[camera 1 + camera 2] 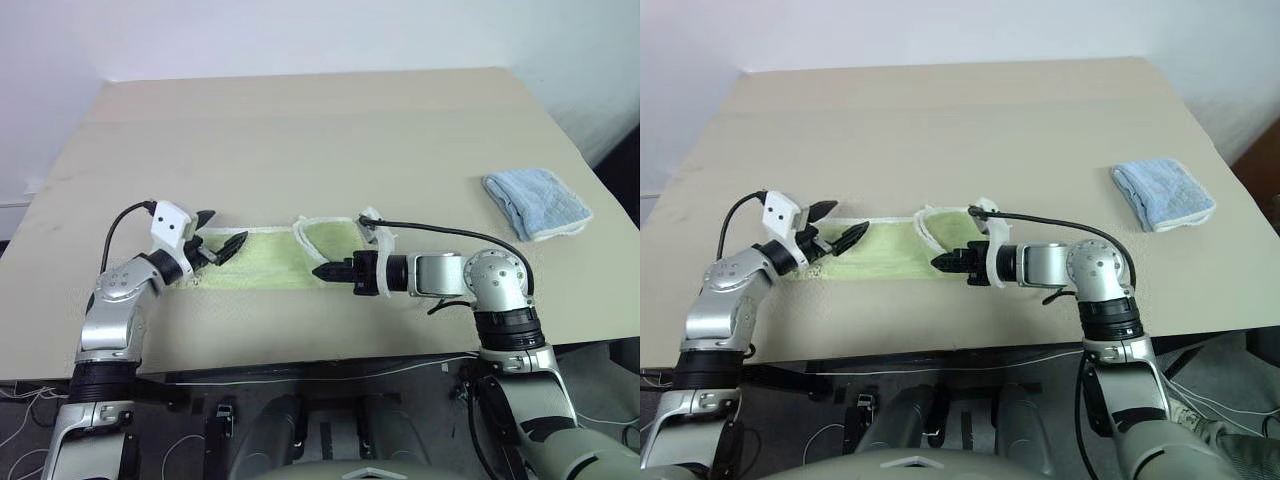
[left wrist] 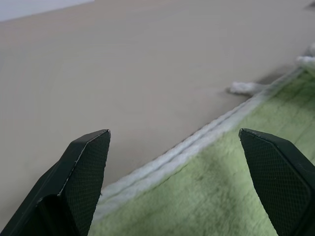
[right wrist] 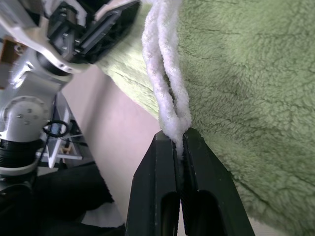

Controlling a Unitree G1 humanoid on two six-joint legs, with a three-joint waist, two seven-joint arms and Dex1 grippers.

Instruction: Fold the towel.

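The light green towel [image 1: 255, 258] lies flat across the near part of the tan table [image 1: 300, 130]. Its right part is folded back leftward and raised. My right gripper [image 1: 322, 270] points left and is shut on the towel's doubled white edging [image 3: 167, 93]. Over the towel's left end hovers my left gripper [image 1: 222, 232], jaws open wide with nothing between them. In the left wrist view the white border [image 2: 197, 142] lies between its fingertips, and a small white loop [image 2: 242, 87] lies beyond the right one.
A smaller light blue folded cloth [image 1: 537, 203] rests at the right side of the table, apart from the towel. The table's front edge runs just below both arms. A black cable [image 1: 440, 232] arches over my right forearm.
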